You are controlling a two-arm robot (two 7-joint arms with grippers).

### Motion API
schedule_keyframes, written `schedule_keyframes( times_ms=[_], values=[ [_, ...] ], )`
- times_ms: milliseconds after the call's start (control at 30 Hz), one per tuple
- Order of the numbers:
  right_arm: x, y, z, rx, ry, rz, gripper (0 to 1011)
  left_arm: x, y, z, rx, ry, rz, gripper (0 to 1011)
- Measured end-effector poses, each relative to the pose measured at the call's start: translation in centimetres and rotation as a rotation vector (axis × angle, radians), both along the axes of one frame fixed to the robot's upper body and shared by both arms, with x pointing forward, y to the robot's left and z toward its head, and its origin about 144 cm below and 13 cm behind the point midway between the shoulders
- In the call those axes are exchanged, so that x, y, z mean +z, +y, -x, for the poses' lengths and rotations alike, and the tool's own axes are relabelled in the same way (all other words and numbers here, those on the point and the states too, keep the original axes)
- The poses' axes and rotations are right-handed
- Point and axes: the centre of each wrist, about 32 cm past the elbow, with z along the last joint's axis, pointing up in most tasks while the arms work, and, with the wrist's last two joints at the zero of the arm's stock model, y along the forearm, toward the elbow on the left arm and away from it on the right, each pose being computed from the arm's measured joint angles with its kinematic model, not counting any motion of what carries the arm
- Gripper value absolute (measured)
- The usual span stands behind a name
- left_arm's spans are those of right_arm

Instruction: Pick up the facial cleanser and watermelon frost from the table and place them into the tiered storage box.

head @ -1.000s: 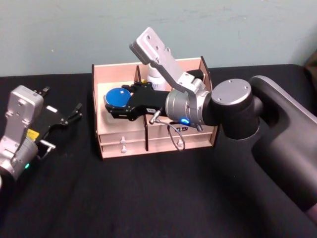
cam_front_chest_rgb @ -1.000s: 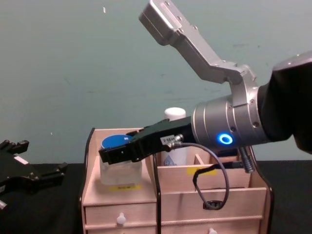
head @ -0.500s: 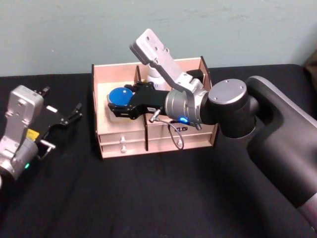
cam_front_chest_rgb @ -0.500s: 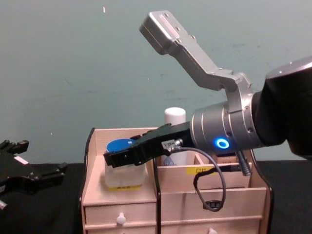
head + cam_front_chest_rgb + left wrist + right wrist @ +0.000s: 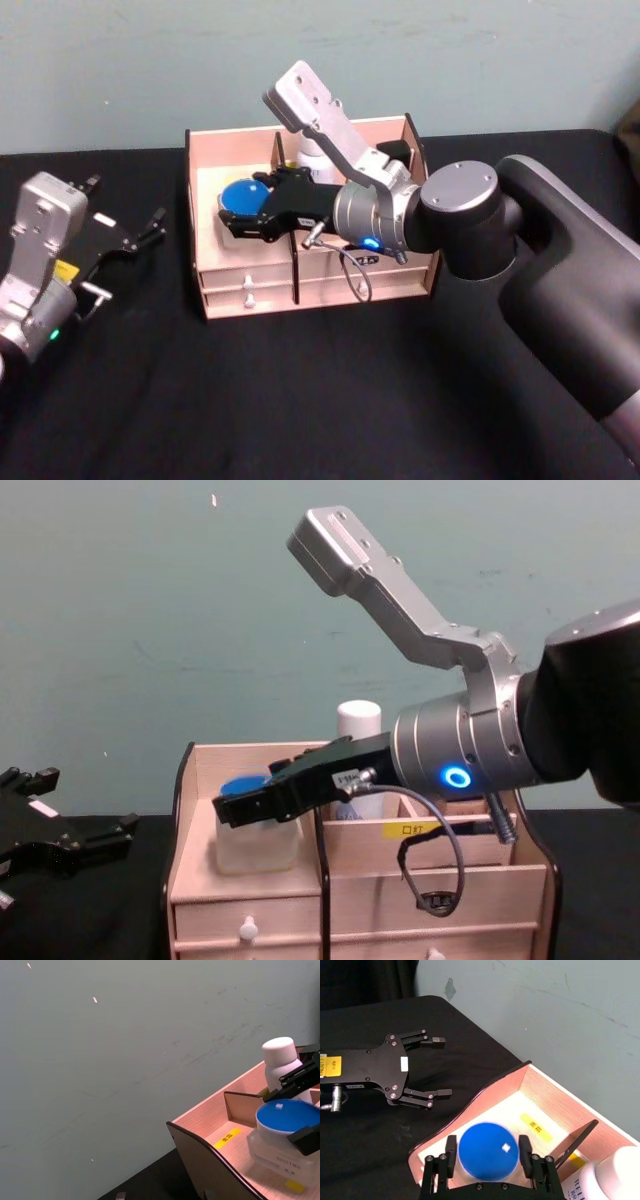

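You're at a lab-style test bench: black cloth-covered table [image 5: 300, 400], bare pale teal wall [image 5: 150, 60] close behind, a wooden organiser [image 5: 392, 273] staged alone, nothing domestic around.

A black surface [image 5: 300, 400] runs up to a pale green wall. The tiered storage box [image 5: 245, 290] stands on it toward the back, drawers facing out, dark cloth bare around it.

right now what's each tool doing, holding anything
Left tool: open, empty, parked over the table to the left of the storage box.
Right tool: fingers either side of the blue-lidded jar in the box; opening, letting go of it.
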Motion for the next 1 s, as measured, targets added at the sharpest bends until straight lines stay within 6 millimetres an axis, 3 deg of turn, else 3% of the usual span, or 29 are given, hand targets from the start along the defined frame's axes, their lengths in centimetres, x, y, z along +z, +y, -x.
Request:
schedule_keyframes(
  times_ms=[333, 633, 1000],
  values=[
    [0.0, 0.0, 0.0, 0.002, 0.001, -0.001, 1000, 0.0, 0.0, 0.0, 0.0, 0.0, 0.0, 1010],
    [0.5, -0.2, 0.9, 0.003, -0.059, -0.019, 1003, 0.0, 0.0, 0.0, 0.0, 0.0, 0.0, 1010],
    [1.7, -1.7, 3.3, 0.008, -0.199, -0.075, 1002, 0.0, 0.0, 0.0, 0.0, 0.0, 0.0, 1010]
  ],
)
